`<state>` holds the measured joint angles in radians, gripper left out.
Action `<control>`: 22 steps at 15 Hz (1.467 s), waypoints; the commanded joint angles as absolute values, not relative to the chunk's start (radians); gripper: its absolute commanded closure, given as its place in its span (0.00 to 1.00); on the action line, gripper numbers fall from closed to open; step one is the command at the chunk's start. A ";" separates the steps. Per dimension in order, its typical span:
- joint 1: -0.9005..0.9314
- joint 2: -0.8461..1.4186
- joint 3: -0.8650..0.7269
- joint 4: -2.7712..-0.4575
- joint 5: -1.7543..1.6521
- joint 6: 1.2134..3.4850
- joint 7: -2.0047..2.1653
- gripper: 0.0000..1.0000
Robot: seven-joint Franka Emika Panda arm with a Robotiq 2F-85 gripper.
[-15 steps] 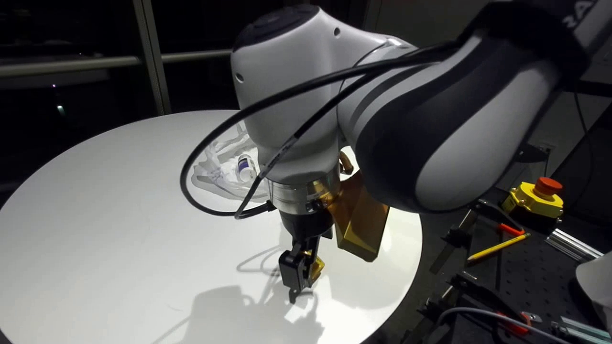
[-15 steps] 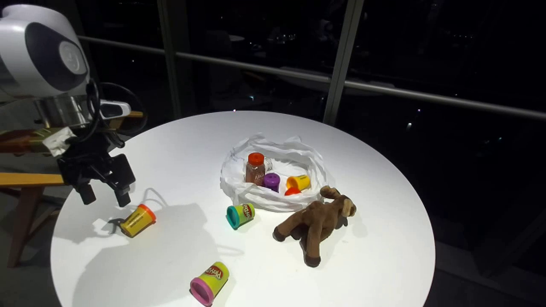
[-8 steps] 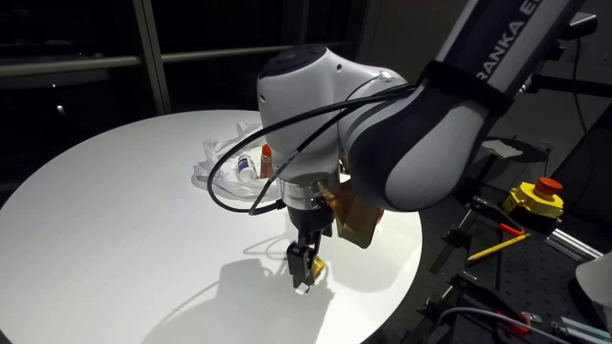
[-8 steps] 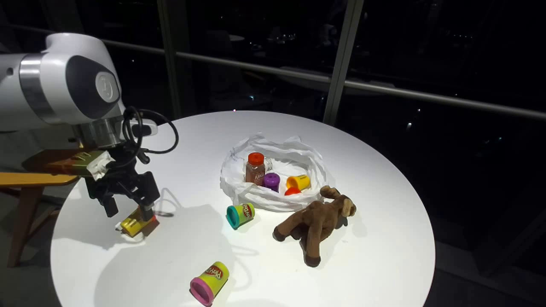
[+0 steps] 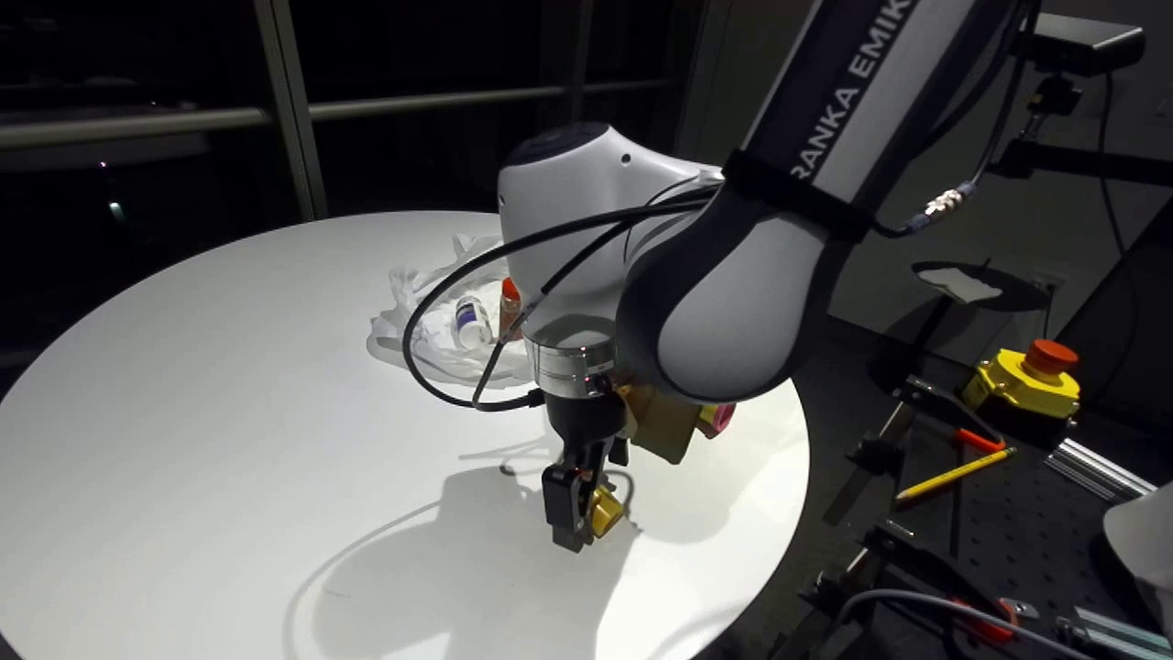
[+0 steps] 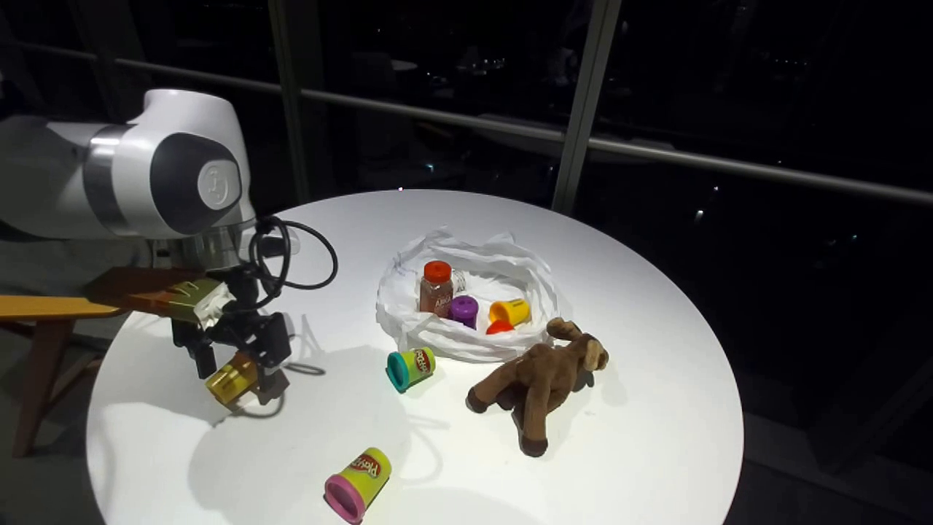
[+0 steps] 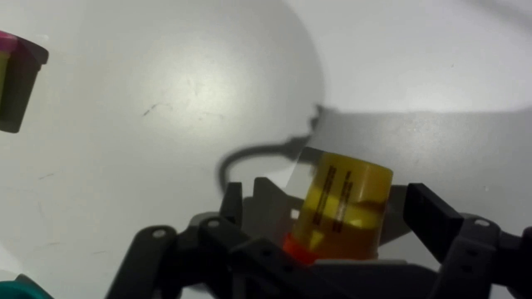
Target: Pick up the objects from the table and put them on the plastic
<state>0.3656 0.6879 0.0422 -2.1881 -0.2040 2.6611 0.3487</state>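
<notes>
Round and white, the table (image 6: pixel 656 394) fills most of an exterior view, brightly lit in a dark room. Closest lies a yellow tub with a pink lid (image 6: pixel 369 472), on its side and well apart from the rest. Behind it, near the table's edge, the gripper (image 7: pixel 324 203) hangs from the white and black arm (image 6: pixel 197 124), its fingers (image 7: pixel 430 218) set wide apart. A yellow tub with an orange lid (image 7: pixel 345 199) lies on its side between them in the wrist view, tabletop showing between it and each finger; how low the fingertips stand beside it I cannot tell. Farther in lie a brown plush animal (image 6: pixel 539 375) and, on its side just in front of the plastic bag (image 6: pixel 437 340), a yellow-green tub with a teal lid (image 6: pixel 415 366). The animal's far end overlaps the bag's edge; whether they touch is unclear. Inside the crumpled white bag a red-brown jar with an orange-red lid (image 6: pixel 436 294) stands upright, a purple tub (image 6: pixel 464 312) beside it, then a bright yellow tub (image 6: pixel 514 311) and an orange-red piece (image 6: pixel 500 328) partly hidden by the rim. A white bottle with a blue label (image 5: pixel 472 323) shows in there too, in an exterior view. Past the table are dark windows (image 6: pixel 452 44) with metal rails (image 6: pixel 437 114)
</notes>
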 commanded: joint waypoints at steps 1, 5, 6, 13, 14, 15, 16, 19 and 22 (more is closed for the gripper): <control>0.337 0.728 0.073 -2.129 -0.146 2.663 0.285 0.00; 0.341 0.742 0.077 -2.106 -0.125 2.662 0.273 0.34; 0.351 0.738 0.070 -2.107 -0.127 2.656 0.280 0.44; 0.437 0.626 -0.027 -2.167 -0.183 2.625 0.344 0.73; 0.442 0.608 -0.049 -2.160 -0.189 2.620 0.356 0.73; 0.443 0.585 -0.073 -2.152 -0.195 2.622 0.374 0.73; 0.437 0.563 -0.092 -2.136 -0.197 2.619 0.390 0.73; 0.399 0.526 -0.132 -2.055 -0.178 2.609 0.442 0.73; 0.365 0.547 -0.162 -1.938 -0.171 2.578 0.515 0.73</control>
